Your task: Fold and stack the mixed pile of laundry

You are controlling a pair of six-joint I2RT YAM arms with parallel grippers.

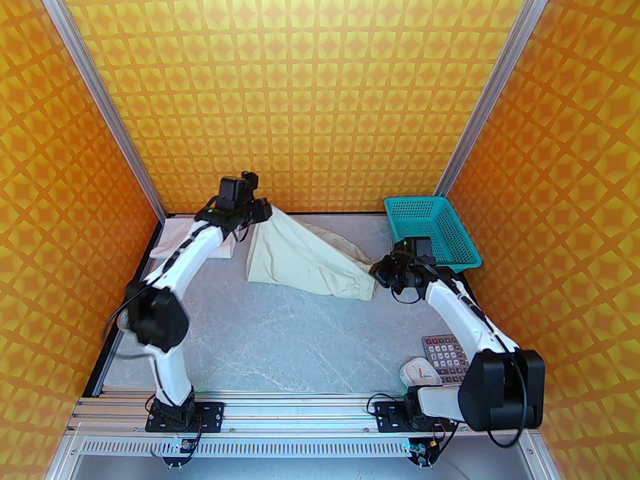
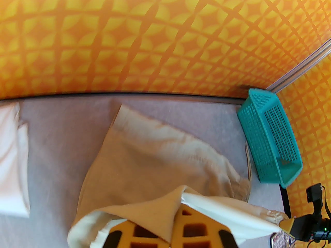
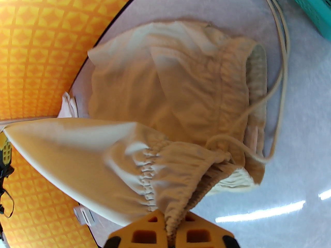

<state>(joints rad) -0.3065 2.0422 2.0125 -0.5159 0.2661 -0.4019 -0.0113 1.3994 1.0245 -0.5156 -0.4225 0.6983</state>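
Shorts (image 1: 300, 263) | left gripper (image 1: 263, 211) clamps leg end, right gripper (image 1: 375, 273) clamps waistband | risk — pinch may slip, loose drawstring (image 3: 281, 86) may snag

White T-shirt (image 1: 167, 237) mostly under L arm (image 1: 197, 250), calculator (image 1: 444, 358) partly behind R arm (image 1: 460, 308), keys illegible

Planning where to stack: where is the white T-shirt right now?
In the top view, the white T-shirt lies at the far-left corner of the table, just left of the shorts.

Shorts (image 1: 305, 263) centre — basket (image 1: 425, 223) right — T-shirt (image 1: 167, 240) left
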